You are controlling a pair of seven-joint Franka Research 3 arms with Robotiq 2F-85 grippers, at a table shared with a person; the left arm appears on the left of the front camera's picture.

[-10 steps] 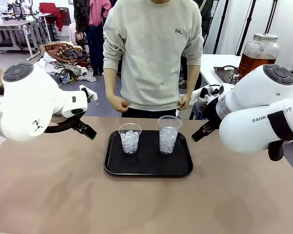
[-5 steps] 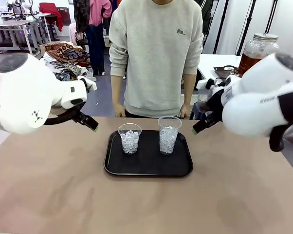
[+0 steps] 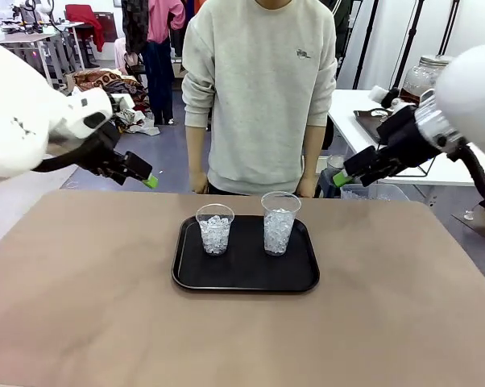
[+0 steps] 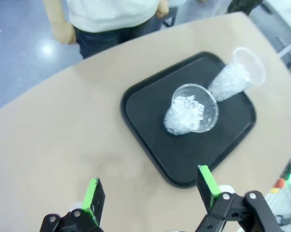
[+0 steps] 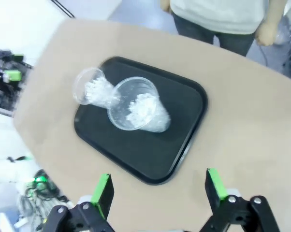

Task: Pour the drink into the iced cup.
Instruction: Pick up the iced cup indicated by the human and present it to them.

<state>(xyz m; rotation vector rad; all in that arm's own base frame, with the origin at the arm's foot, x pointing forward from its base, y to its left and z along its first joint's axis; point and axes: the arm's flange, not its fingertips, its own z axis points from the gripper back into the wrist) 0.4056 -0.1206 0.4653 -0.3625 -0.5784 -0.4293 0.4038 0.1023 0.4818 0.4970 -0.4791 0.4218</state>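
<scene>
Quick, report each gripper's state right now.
Left gripper: open, holding nothing.
Right gripper: open, holding nothing.

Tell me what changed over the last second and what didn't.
The left tool and right tool rose and swung outward, both staying open and empty. The person's hands dropped from the waist to the sides. The tray and its two iced cups did not move.

Bg: grey-blue floor (image 3: 172,153), white desks (image 3: 21,39) far L, clothes heap (image 3: 105,85) on floor, white side table (image 3: 347,109) R, black poles (image 3: 409,40)
</scene>
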